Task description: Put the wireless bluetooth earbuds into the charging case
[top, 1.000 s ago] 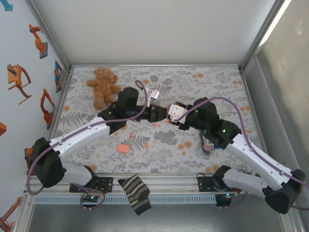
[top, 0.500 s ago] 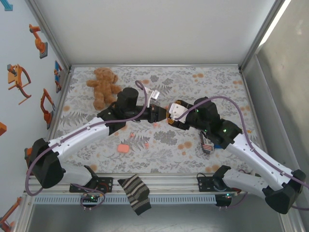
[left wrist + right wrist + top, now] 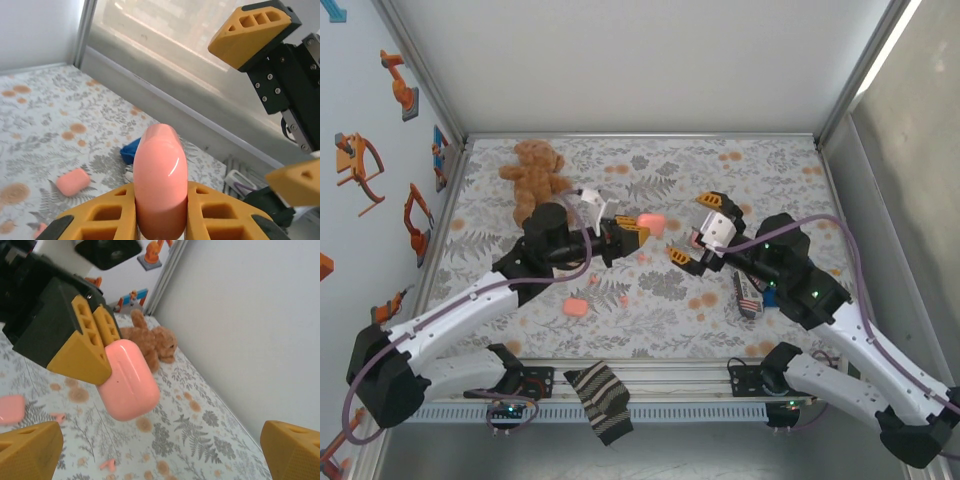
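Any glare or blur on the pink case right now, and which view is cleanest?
Left wrist view: the glossy pink rounded charging case, clamped in the left gripper, is sharp, with one white highlight. Right wrist view: case crisp, no glare; the open right gripper has soft-looking orange fingertips. Top view: even light, but an overexposed bright strip at upper right.

From high behind the robot we look down on the whole floral cloth [image 3: 650, 160]. The two wrist cameras face each other at close range; all three views share the raised pink charging case [image 3: 651, 221].
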You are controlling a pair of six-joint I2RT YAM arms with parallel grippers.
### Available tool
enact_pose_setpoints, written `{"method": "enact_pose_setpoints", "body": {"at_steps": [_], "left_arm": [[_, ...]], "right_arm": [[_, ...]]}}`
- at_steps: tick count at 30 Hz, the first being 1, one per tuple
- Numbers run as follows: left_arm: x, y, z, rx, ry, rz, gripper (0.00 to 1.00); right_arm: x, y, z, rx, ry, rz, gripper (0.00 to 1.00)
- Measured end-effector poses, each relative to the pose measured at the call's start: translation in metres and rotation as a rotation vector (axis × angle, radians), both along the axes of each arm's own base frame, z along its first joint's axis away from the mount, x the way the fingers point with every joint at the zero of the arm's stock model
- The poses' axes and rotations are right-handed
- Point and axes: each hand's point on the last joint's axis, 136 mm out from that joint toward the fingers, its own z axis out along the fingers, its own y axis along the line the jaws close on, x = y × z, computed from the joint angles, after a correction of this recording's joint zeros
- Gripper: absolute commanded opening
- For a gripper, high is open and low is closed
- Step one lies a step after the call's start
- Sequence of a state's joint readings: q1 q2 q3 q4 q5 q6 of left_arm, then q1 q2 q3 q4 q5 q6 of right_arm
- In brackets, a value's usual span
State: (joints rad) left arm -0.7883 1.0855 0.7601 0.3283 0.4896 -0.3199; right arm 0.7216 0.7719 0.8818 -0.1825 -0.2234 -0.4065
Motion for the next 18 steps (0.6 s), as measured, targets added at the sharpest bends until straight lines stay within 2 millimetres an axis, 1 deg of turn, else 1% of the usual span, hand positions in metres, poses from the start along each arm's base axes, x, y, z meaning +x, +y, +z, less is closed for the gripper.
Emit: {"method": "enact_pose_setpoints", "body": {"at_steps": [4, 7, 12, 18], "left_arm": [[-0.011, 0.011, -0.003, -0.026, -0.161, -0.003, 0.0], [-0.016, 0.015, 0.002, -0.035, -0.263, -0.012, 0.0], [-0.025, 0.02, 0.02, -0.072, -0.409, -0.026, 0.0], [-0.034, 0.022, 0.025, -0.084, -0.496, -0.053, 0.01]], "right_arm": [[-0.007, 0.0, 0.003, 0.1, 0.056, 0.031, 0.99], [-0.013, 0.006, 0.009, 0.151, 0.093, 0.074, 0.99], [-0.017, 0.021, 0.005, 0.163, 0.166, 0.158, 0.99], [-0.015, 0.044, -0.001, 0.14, 0.246, 0.252, 0.99]]}}
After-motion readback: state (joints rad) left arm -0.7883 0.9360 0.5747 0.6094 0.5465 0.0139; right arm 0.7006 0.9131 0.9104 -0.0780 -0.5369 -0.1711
